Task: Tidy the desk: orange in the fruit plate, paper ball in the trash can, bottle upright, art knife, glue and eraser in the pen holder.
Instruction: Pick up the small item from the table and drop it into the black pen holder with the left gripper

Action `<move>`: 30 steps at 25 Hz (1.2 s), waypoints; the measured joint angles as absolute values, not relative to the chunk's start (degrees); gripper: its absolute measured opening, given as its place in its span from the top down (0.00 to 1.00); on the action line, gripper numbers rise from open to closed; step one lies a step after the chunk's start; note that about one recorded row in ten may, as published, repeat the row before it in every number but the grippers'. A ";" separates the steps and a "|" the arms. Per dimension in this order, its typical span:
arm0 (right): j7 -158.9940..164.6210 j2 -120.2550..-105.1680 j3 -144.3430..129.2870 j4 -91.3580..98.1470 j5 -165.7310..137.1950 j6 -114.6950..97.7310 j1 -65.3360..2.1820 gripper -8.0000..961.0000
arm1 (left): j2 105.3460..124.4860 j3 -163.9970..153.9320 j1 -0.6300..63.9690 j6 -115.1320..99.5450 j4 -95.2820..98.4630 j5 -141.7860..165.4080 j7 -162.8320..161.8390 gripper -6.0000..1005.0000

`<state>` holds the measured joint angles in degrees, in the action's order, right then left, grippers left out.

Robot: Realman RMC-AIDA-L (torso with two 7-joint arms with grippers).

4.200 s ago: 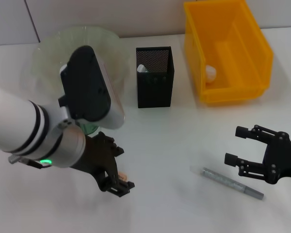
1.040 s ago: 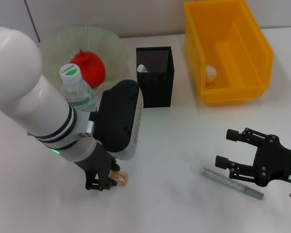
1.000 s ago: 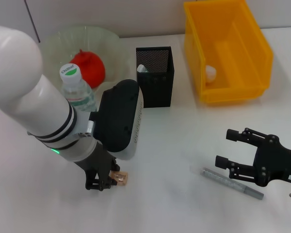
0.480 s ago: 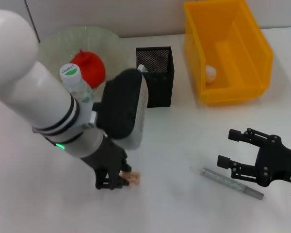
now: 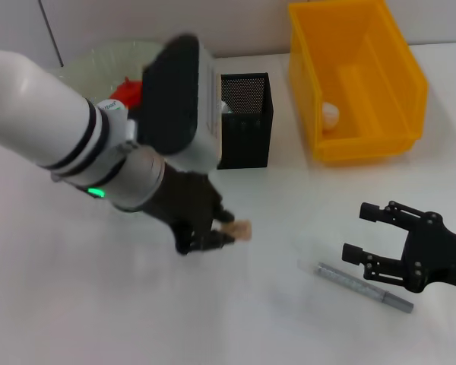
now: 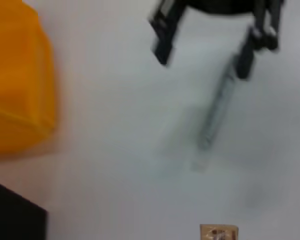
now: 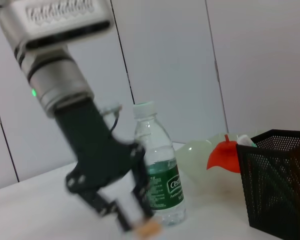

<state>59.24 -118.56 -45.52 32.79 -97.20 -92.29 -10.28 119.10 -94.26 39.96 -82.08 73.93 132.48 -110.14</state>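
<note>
My left gripper (image 5: 223, 228) is shut on a small tan eraser (image 5: 242, 228) and holds it above the table, in front of the black mesh pen holder (image 5: 243, 122). The right wrist view shows that gripper (image 7: 127, 217) with the eraser (image 7: 149, 228) in front of the upright bottle (image 7: 157, 170). A grey art knife (image 5: 362, 287) lies flat by my open right gripper (image 5: 357, 230). The orange (image 5: 124, 91) rests in the pale fruit plate (image 5: 91, 59). A paper ball (image 5: 330, 114) sits in the yellow trash can (image 5: 399, 114). A white tip (image 5: 225, 107) shows inside the holder.
The left arm's large white and black body hides most of the bottle and part of the fruit plate in the head view. The trash can stands right of the pen holder at the back. Bare white table lies between the two grippers.
My left gripper has risen off the table with the eraser and swung right, toward the pen holder. The right gripper has barely moved.
</note>
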 joint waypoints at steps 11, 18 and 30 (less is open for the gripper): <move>59.24 -118.72 -45.52 32.79 -97.20 -92.29 -10.62 0.17 | 118.94 -92.75 38.53 -63.60 78.95 129.43 -119.38 0.74; 59.24 -118.74 -45.53 32.78 -97.21 -92.29 -10.73 0.17 | 118.91 -92.46 39.54 -53.38 75.01 129.65 -121.09 0.74; 59.24 -118.82 -45.53 32.79 -97.20 -92.29 -11.17 0.17 | 119.15 -94.30 42.19 -44.93 66.94 131.64 -121.17 0.74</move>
